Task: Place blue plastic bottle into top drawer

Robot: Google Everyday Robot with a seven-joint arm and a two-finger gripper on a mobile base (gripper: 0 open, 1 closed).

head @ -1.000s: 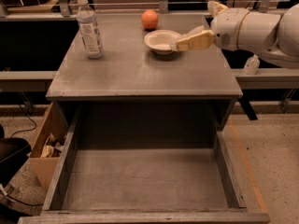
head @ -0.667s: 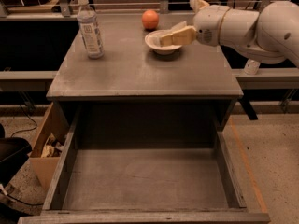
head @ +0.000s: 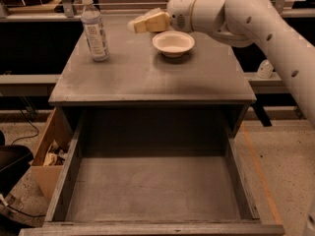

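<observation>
Blue plastic bottle (head: 94, 31), clear and faintly bluish with a white screw cap and a pale printed label, stands upright on the grey desk (head: 147, 77). In the camera view we see it to the left of the gripper (head: 135, 24), apart from it and at about the same depth on the desk. The tan gripper hovers above the back of the desk at the end of the white arm (head: 261, 23), which reaches in from the right, and it points toward the bottle. We cannot tell whether the gripper is wide or narrow, and we see nothing in it. A white round bowl (head: 173, 43) sits just right of the gripper and a little nearer the camera. Well below the gripper, toward us, the wide grey top drawer (head: 152, 186) is pulled out with a bare floor. A brown cardboard box (head: 49, 146) sits on the floor left of the drawer.
</observation>
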